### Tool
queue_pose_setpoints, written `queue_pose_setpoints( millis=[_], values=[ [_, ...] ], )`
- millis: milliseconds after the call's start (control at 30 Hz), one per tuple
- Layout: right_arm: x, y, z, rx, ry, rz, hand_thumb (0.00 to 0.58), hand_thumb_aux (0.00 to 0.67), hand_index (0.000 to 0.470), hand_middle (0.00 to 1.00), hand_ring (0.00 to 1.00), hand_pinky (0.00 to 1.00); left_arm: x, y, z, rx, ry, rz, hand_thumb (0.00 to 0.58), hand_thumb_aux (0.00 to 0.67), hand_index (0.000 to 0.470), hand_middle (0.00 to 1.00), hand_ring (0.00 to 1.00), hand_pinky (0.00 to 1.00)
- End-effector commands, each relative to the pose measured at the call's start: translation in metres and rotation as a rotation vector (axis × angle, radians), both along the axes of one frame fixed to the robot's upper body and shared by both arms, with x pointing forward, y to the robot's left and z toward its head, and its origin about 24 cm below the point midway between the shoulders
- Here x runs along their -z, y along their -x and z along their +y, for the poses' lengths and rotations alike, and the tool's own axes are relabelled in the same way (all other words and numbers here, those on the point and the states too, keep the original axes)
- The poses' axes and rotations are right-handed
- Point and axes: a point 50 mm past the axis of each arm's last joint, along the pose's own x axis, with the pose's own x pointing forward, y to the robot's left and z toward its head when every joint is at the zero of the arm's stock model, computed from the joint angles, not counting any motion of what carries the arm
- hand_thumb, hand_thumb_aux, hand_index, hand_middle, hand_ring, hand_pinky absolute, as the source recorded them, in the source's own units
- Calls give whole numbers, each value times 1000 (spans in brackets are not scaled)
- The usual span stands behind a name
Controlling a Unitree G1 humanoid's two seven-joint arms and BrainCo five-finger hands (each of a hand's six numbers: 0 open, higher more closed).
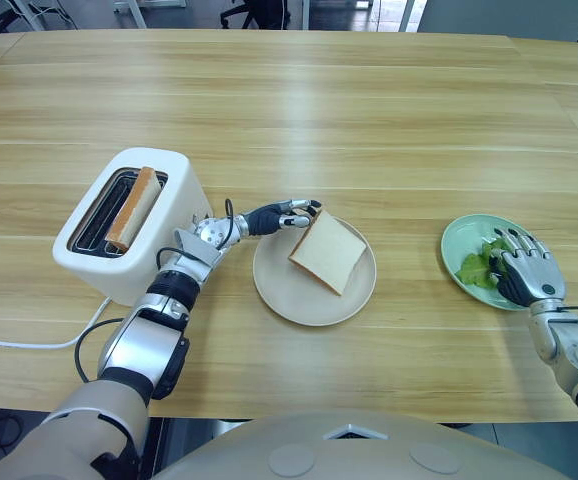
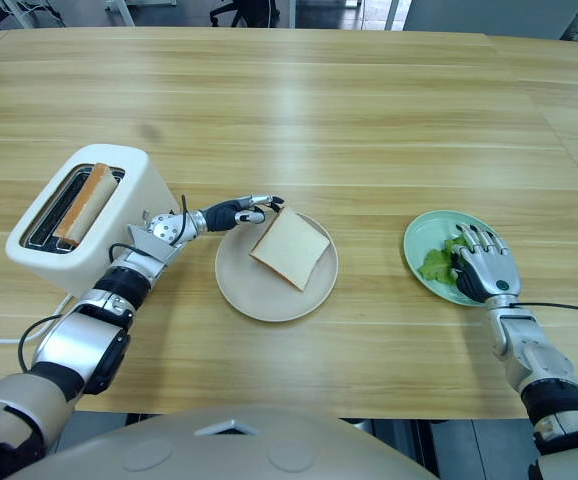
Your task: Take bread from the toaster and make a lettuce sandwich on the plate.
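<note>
Nearest, at right: right hand [image 1: 527,268] resting on lettuce [image 1: 475,267] in green dish [image 1: 457,236]; grasping or merely touching, cannot tell. At centre: left hand [image 1: 287,214] open above far corner of slice [image 1: 327,254] on tan plate [image 1: 287,292]. Just left of plate: white toaster [image 1: 174,205] with second slice [image 1: 135,207] standing in one slot.

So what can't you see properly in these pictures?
Lettuce under the right hand: both views, the hand covers it; a grasp cannot be told.
Lower part of the bread in the toaster: both views, hidden inside the slot.
Toaster cord: left eye view, cut off by the left edge.
Corner of the slice on the plate: both views, the left hand covers it.
</note>
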Motion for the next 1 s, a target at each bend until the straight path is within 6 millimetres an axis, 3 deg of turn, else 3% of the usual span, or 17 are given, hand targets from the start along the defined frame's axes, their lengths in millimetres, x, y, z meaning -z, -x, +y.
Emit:
queue_pose_setpoints(
  millis=[33,133,167,200,233,633,1000],
  values=[
    [-8,0,-2,1,-20,-39,580,670,460,0,0,0,-12,-1,2,0,44,-39,0,0,0,0,0,0],
    [-7,1,-3,10,-24,-33,580,670,460,0,0,0,-14,0,3,0,58,-42,0,0,0,0,0,0],
    [-7,2,-4,18,-22,-28,575,607,417,0,0,0,-14,1,3,0,59,-43,0,0,0,0,0,0],
    [-6,3,-6,30,-20,-19,425,323,222,0,0,0,-14,2,4,1,59,-45,0,0,0,0,0,0],
    [-5,4,-8,39,-17,-5,0,0,0,0,0,0,-14,3,4,2,58,-48,0,0,0,0,0,0],
    [3,12,-28,134,35,99,0,0,0,0,0,0,-33,7,6,7,116,-106,0,0,0,0,0,0],
    [16,9,-32,154,36,157,0,0,0,0,0,0,-31,10,4,7,118,-94,0,0,0,0,0,0]
  ],
)
